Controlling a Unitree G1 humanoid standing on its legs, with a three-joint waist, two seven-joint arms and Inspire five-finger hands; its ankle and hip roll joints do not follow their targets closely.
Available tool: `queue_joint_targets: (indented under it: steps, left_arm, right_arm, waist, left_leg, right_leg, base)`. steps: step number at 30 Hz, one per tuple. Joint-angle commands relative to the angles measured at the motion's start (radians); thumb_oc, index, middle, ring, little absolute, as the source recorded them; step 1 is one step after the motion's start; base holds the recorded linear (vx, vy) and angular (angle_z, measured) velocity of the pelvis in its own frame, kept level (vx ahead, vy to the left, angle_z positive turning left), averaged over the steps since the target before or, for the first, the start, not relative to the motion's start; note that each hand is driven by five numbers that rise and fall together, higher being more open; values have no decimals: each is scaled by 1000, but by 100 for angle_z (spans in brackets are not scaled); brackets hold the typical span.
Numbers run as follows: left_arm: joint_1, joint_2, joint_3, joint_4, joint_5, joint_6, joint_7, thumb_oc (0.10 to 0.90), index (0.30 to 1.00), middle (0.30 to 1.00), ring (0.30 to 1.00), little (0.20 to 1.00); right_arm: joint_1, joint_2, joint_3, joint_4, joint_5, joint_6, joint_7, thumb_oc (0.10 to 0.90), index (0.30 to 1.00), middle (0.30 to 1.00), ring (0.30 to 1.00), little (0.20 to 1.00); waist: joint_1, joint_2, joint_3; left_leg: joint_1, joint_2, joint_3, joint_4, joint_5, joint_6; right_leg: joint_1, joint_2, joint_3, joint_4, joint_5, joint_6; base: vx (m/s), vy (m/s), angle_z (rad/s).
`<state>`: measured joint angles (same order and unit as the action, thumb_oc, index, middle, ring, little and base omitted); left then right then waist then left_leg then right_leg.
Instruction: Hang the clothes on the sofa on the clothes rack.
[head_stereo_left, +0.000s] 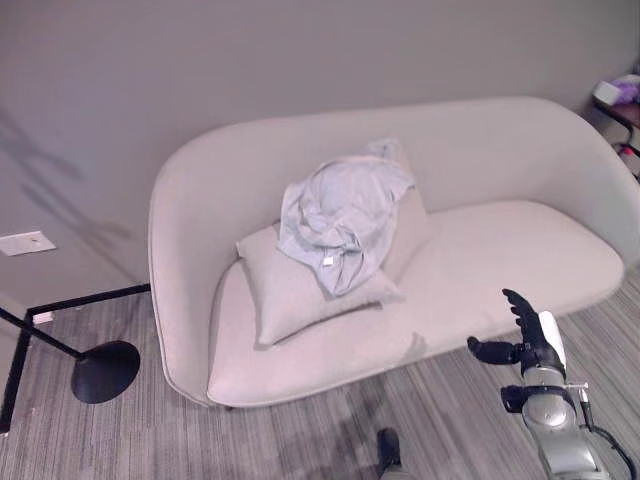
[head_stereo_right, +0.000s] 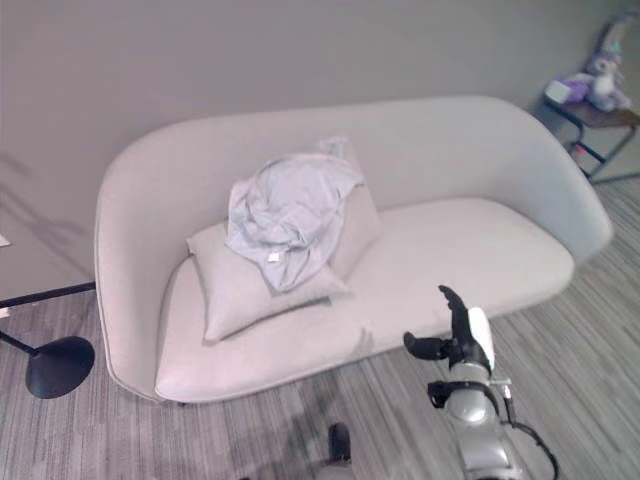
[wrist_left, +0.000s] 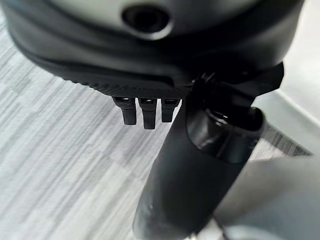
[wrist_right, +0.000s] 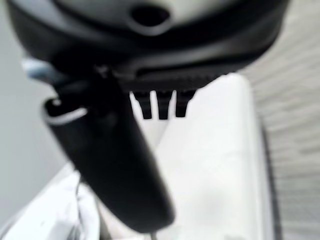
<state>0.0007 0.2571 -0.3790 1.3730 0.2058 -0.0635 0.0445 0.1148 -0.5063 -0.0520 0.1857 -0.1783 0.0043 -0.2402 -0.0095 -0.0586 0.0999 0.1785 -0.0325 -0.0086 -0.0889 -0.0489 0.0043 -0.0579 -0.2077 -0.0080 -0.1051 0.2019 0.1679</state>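
A black clothes-rack base (head_stereo_left: 105, 370) is sitting on the striped floor (head_stereo_left: 300, 440) to the left of the pale sofa (head_stereo_left: 520, 250), and a small side table (head_stereo_right: 600, 118) with soft toys is standing past the sofa's right end, partly cut off by the frame. The crumpled light-grey clothes (head_stereo_left: 340, 215) are lying on top of two cushions (head_stereo_left: 300, 290) on the sofa's left half. The right hand (head_stereo_left: 525, 340) is hovering in front of the seat edge, fingers spread and holding nothing, while the left hand (wrist_left: 145, 107) is hanging over the floor with fingers relaxed and empty.
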Motion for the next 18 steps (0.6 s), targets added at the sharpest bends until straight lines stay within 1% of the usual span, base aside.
queue_joint_targets:
  steps: [1, 3, 5, 7, 8, 9, 10, 11, 12, 13, 14, 15, 16, 17, 18]
  left_arm:
    - [-80, -45, 7, -33, -14, -65, 13, 800, 900, 900, 900, 900]
    - [-80, -56, -37, -59, 0, -73, 14, 800, 900, 900, 900, 900]
    - [-87, -64, -76, -75, 11, -76, 8, 800, 900, 900, 900, 900]
    - [-92, -71, -107, -89, 7, -82, 15, 800, 900, 900, 900, 900]
    - [-92, -72, -105, -89, 7, -82, 15, 800, 900, 900, 900, 900]
    - [-94, -74, -103, -89, -3, -82, 22, 800, 900, 900, 900, 900]
    - [-93, -78, -99, -89, -27, -81, 31, 800, 900, 900, 900, 900]
    - [-94, -78, -98, -89, -27, -81, 31, 800, 900, 900, 900, 900]
    - [-88, -84, -82, -77, -61, -71, 36, 800, 900, 900, 900, 900]
    - [-84, -84, -74, -73, -72, -69, 39, 800, 900, 900, 900, 900]
    - [-79, -84, -49, -62, -104, -61, 52, 800, 900, 900, 900, 900]
    - [-80, -84, -47, -62, -105, -61, 52, 800, 900, 900, 900, 900]
    - [-78, -85, -37, -60, -122, -58, 57, 800, 900, 900, 900, 900]
    - [-74, -87, -27, -61, -152, -57, 60, 800, 900, 900, 900, 900]
    - [-75, -88, -26, -61, -153, -57, 59, 800, 900, 900, 900, 900]
  right_arm:
    - [-156, -98, -62, -117, -55, -103, -39, 800, 900, 900, 900, 900]
    - [-213, -118, -30, -88, -60, -115, -49, 800, 900, 900, 900, 900]
    - [-270, -148, 9, -59, -62, -118, -51, 800, 900, 900, 900, 900]
    - [-353, -167, 72, -9, -42, -130, -59, 800, 900, 900, 900, 900]
    - [-358, -168, 76, -4, -42, -131, -60, 800, 900, 900, 900, 900]
    - [-384, -173, 98, 21, -44, -132, -66, 800, 900, 900, 900, 900]
    - [-424, -172, 123, 69, -34, -128, -78, 800, 900, 900, 900, 900]
    - [-430, -173, 128, 76, -32, -130, -81, 800, 900, 900, 900, 900]
    - [-481, -161, 155, 138, 10, -134, -90, 800, 900, 900, 900, 900]
    - [-495, -157, 165, 155, 26, -135, -89, 800, 900, 900, 900, 900]
    - [-527, -146, 183, 187, 75, -140, -84, 800, 900, 900, 900, 900]
    - [-533, -146, 187, 192, 77, -143, -85, 800, 900, 900, 900, 900]
    - [-552, -144, 197, 226, 107, -145, -83, 800, 900, 900, 900, 900]
    - [-587, -143, 217, 296, 145, -138, -81, 800, 900, 900, 900, 900]
    - [-592, -144, 220, 300, 146, -139, -81, 800, 900, 900, 900, 900]
  waist:
    - [38, -10, -22]
    - [54, 2, -33]
    - [68, 13, -41]
    - [92, 32, -48]
    - [89, 34, -48]
    - [99, 39, -45]
    - [118, 43, -39]
    - [113, 44, -38]
    - [124, 50, -32]
    - [129, 51, -30]
    - [143, 54, -21]
    - [138, 54, -18]
    - [144, 55, -9]
    - [148, 53, 3]
    - [146, 53, 4]
  left_leg:
    - [-28, 132, -26, 2, -57, -48]
    - [-46, 173, -50, 2, -38, -70]
    - [-62, 207, -69, 2, -21, -89]
    - [-81, 245, -82, 2, 0, -116]
    - [-82, 247, -83, 2, 0, -118]
    - [-88, 259, -90, 2, 10, -130]
    - [-102, 274, -93, 2, 31, -148]
    - [-103, 276, -97, 2, 31, -149]
    - [-114, 285, -99, 2, 48, -164]
    - [-116, 289, -95, 2, 55, -168]
    - [-123, 296, -73, 2, 73, -174]
    - [-123, 296, -75, 2, 73, -175]
    - [-127, 298, -52, 2, 86, -175]
    - [-149, 299, 21, 21, 103, -166]
    - [-150, 298, 21, 23, 102, -166]
  right_leg:
    - [-12, 28, -58, 59, -90, 10]
    - [25, 58, -103, 29, -106, -6]
    - [43, 85, -132, 18, -127, -20]
    - [56, 114, -166, 18, -164, -35]
    - [56, 116, -168, 18, -165, -37]
    - [64, 125, -180, 18, -175, -46]
    - [75, 137, -204, 18, -192, -55]
    - [77, 138, -208, 18, -193, -56]
    - [94, 144, -238, 18, -210, -66]
    - [103, 147, -249, 18, -216, -69]
    - [118, 144, -276, 18, -227, -75]
    - [120, 144, -279, 18, -228, -75]
    - [130, 139, -299, 18, -233, -78]
    - [147, 125, -339, 18, -240, -81]
    - [147, 124, -339, 18, -241, -80]
  base:
    - [90, -175, 35]
    - [96, -190, 48]
    - [91, -186, 46]
    - [91, -145, 50]
    - [80, -114, 47]
    - [71, -86, 46]
    - [69, -86, 81]
    - [102, -84, 75]
    - [90, -58, 75]
    - [126, -66, 43]
    - [65, -30, 57]
    - [51, -8, 67]
    - [27, 23, 88]
    - [28, 26, 84]
    - [23, 26, 85]
